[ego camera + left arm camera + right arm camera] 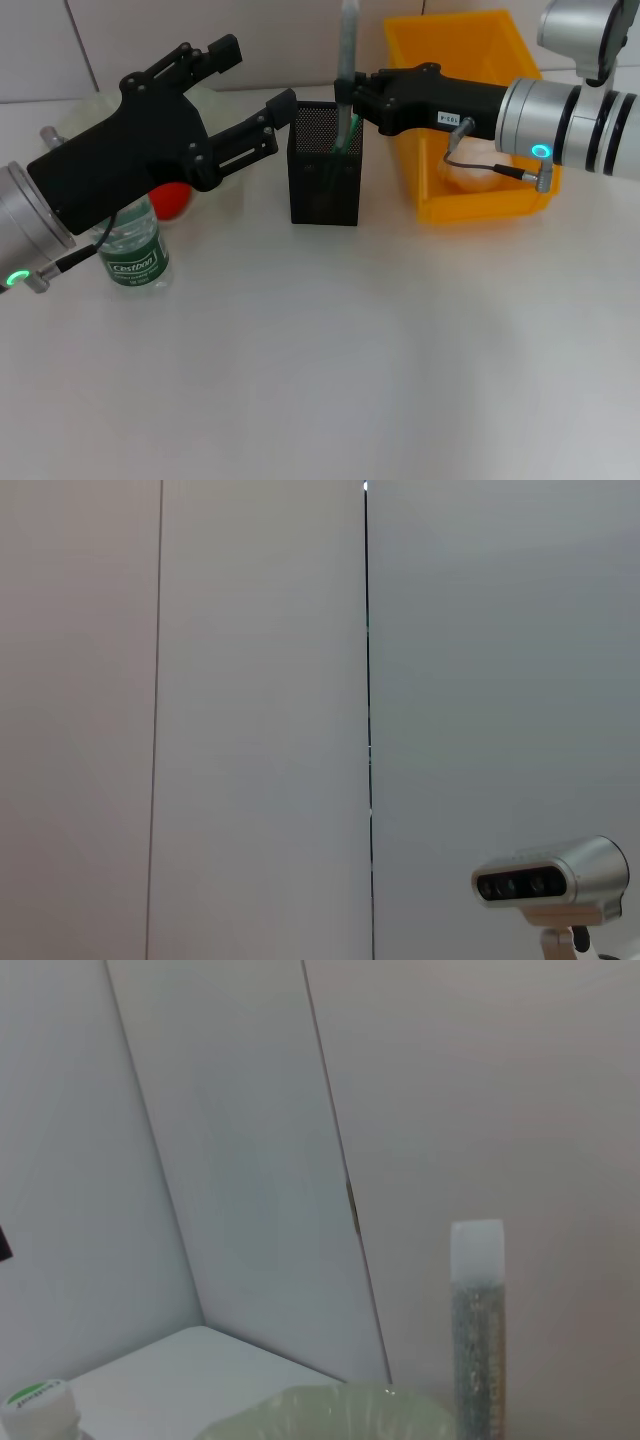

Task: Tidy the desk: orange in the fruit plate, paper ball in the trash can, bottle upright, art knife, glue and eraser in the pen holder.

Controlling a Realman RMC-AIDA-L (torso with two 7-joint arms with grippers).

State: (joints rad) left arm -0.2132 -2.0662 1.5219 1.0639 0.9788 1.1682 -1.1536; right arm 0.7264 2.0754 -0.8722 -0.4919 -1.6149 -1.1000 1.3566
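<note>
Bottle is standing upright at the far left of the desk from where I'm watching, green label facing me, and the left arm is parked right over its top so I only see the lower half. Something red sits just behind it, mostly hidden by the arm, can't tell what it is for sure. Left gripper hangs in the air with its fingers spread apart, holding nothing, pointing toward the holder. That black mesh holder is mid-desk. Right gripper comes in from the right, sits over the holder's rim and is clamped on the glue, a tall clear stick standing straight up with its lower end down in the holder. Behind the right arm is the yellow bin, a pale crumpled paper ball inside, partly blocked by the arm and its cable.
</note>
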